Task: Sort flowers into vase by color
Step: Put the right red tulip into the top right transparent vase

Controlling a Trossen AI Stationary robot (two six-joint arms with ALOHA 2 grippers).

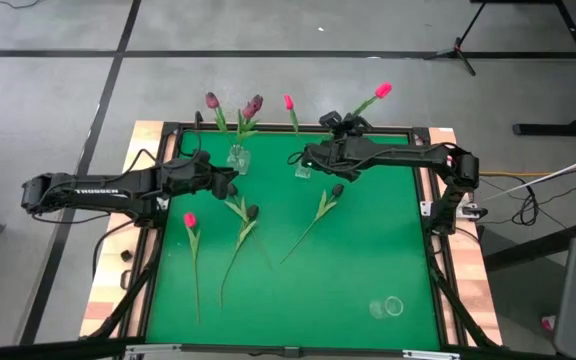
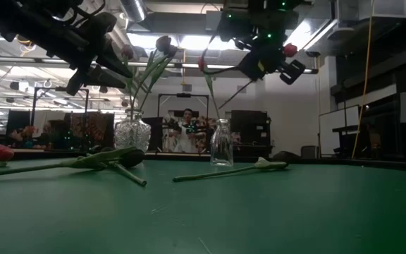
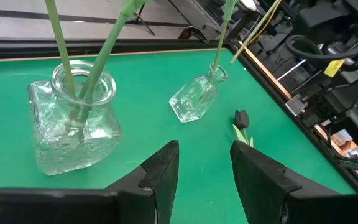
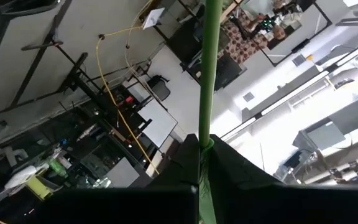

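Observation:
A squat glass vase (image 1: 238,158) (image 3: 73,124) holds three dusky purple flowers (image 1: 252,104). A narrow glass vase (image 1: 303,168) (image 3: 197,99) holds one pink flower (image 1: 289,101). My right gripper (image 1: 348,122) (image 2: 273,63) is above and behind the narrow vase, shut on another pink flower (image 1: 383,90). My left gripper (image 1: 230,187) (image 3: 204,168) hovers open over the mat beside the squat vase. On the mat lie a pink flower (image 1: 189,220) and three near-black flowers (image 1: 252,212) (image 1: 336,189). My right gripper pinches the green stem (image 4: 205,134) between its two fingers, a short way below the pink head (image 2: 290,49). The flower is lifted clear and tilted. Its lower stem (image 2: 235,97) slants down toward the narrow vase's mouth; whether it is inside I cannot tell.
A third clear glass vessel (image 1: 388,307) lies on the green mat near its near right corner. A dark frame (image 1: 428,200) borders the mat. Open mat lies in the near middle and right. A person (image 2: 186,130) sits far behind the table.

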